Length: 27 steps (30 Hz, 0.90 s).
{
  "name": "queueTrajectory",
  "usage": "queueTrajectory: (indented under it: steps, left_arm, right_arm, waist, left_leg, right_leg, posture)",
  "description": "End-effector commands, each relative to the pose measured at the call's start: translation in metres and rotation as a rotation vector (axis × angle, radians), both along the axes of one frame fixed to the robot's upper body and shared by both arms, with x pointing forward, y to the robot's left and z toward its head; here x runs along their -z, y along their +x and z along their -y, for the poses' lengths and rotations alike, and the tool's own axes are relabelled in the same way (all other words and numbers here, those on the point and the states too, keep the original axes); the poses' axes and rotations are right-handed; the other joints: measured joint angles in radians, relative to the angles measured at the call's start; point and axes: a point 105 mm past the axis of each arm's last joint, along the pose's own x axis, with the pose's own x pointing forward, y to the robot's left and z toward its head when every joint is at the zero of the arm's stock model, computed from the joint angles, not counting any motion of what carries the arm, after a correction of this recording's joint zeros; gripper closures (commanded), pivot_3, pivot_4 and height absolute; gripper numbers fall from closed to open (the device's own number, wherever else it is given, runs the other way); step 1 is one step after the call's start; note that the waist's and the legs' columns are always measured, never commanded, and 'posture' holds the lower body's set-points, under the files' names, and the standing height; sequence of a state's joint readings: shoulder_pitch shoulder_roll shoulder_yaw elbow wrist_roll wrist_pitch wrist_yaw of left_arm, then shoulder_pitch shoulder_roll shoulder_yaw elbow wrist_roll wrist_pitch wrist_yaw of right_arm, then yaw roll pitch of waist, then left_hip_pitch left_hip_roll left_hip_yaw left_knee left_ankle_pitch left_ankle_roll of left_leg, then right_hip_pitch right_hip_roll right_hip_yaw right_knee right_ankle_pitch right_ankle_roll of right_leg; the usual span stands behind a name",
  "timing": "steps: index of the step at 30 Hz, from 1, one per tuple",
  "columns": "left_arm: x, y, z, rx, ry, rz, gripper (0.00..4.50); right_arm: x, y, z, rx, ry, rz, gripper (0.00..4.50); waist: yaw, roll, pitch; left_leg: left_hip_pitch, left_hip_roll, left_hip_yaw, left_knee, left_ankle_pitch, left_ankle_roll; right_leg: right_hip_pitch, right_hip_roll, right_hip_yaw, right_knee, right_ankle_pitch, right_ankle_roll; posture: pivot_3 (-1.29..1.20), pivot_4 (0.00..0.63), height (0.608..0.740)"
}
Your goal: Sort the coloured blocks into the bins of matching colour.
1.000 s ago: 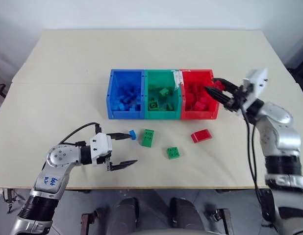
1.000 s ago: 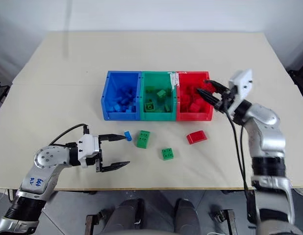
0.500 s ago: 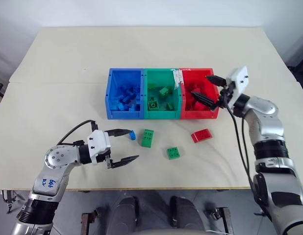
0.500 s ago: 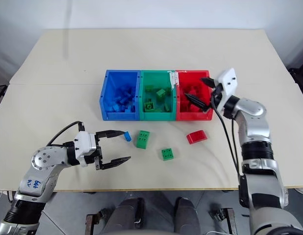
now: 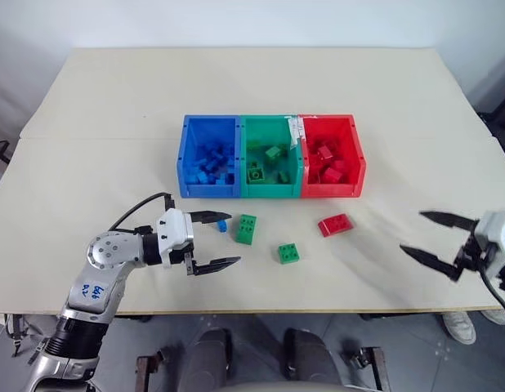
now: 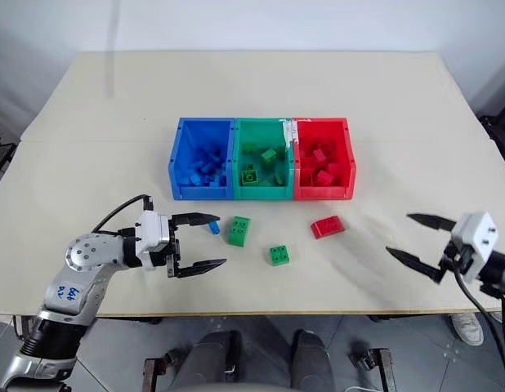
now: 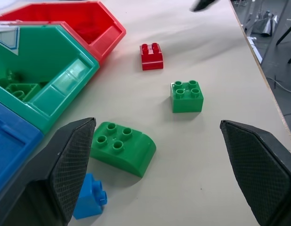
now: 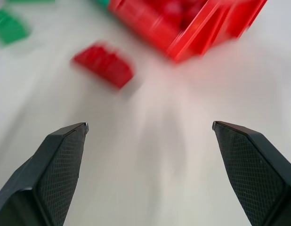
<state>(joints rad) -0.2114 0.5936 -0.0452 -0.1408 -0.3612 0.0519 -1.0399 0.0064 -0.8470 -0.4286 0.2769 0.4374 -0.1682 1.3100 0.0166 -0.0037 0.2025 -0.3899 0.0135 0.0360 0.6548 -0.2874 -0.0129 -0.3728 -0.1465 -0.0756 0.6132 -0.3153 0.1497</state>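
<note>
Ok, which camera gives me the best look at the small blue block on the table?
The left wrist view: the blue block sits close up beside one finger of the open left gripper, its shape clear. Both head views show it only as a tiny blue speck off that gripper's far fingertip, next to a green block.
</note>
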Motion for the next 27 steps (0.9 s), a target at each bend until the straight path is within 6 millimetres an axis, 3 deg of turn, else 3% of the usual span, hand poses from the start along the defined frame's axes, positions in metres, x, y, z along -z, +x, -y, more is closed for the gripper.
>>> queueTrajectory:
  steps: [1,8,13,20,25,27]
  left_arm:
    - [-0.008,-0.002,-0.001,0.023,0.000,0.040,0.00]
    - [-0.010,-0.006,-0.007,-0.019,-0.004,0.020,0.00]
    - [-0.008,-0.011,-0.014,-0.050,0.019,0.033,0.00]
    - [-0.009,-0.019,-0.016,-0.089,0.019,0.041,0.00]
    - [-0.009,-0.022,-0.019,-0.110,0.022,0.040,0.00]
    - [-0.009,-0.023,-0.019,-0.115,0.024,0.039,0.00]
  right_arm:
    - [-0.007,0.003,-0.004,-0.045,-0.041,0.053,0.07]
    - [-0.016,0.038,-0.047,-0.260,-0.021,0.027,0.07]
    - [-0.007,0.058,-0.076,-0.435,-0.049,-0.099,0.07]
    - [0.008,0.084,-0.101,-0.509,-0.085,-0.164,0.07]
    - [0.016,0.088,-0.115,-0.563,-0.087,-0.202,0.07]
    - [0.018,0.087,-0.118,-0.576,-0.091,-0.212,0.45]
  waist:
    - [-0.009,0.000,0.000]
    - [-0.024,0.000,0.000]
    - [-0.020,0.000,0.000]
    - [-0.021,0.000,0.000]
    - [-0.021,0.000,0.000]
    - [-0.020,0.000,0.000]
  left_leg:
    - [0.001,0.001,0.001,0.000,0.000,0.000]
    - [0.004,0.003,0.004,0.001,0.001,-0.001]
    - [0.003,0.003,0.004,0.001,0.001,-0.001]
    - [0.001,0.002,0.004,0.001,0.000,0.000]
    - [0.001,0.002,0.004,0.000,0.000,0.000]
    - [0.001,0.002,0.004,0.000,0.000,0.000]
  right_leg:
    - [0.000,0.000,0.000,0.000,0.001,0.000]
    - [-0.001,0.000,0.001,0.005,0.003,-0.003]
    - [-0.002,-0.001,0.001,0.005,0.004,-0.003]
    - [-0.003,-0.001,0.000,0.002,0.004,-0.003]
    - [-0.003,-0.001,0.000,0.002,0.004,-0.003]
    - [-0.003,-0.001,0.000,0.002,0.004,-0.003]
  posture:
    - [0.00,0.150,0.740]
    - [0.00,0.150,0.740]
    - [0.00,0.150,0.740]
    - [0.00,0.150,0.740]
    - [0.00,0.150,0.740]
    - [0.00,0.150,0.740]
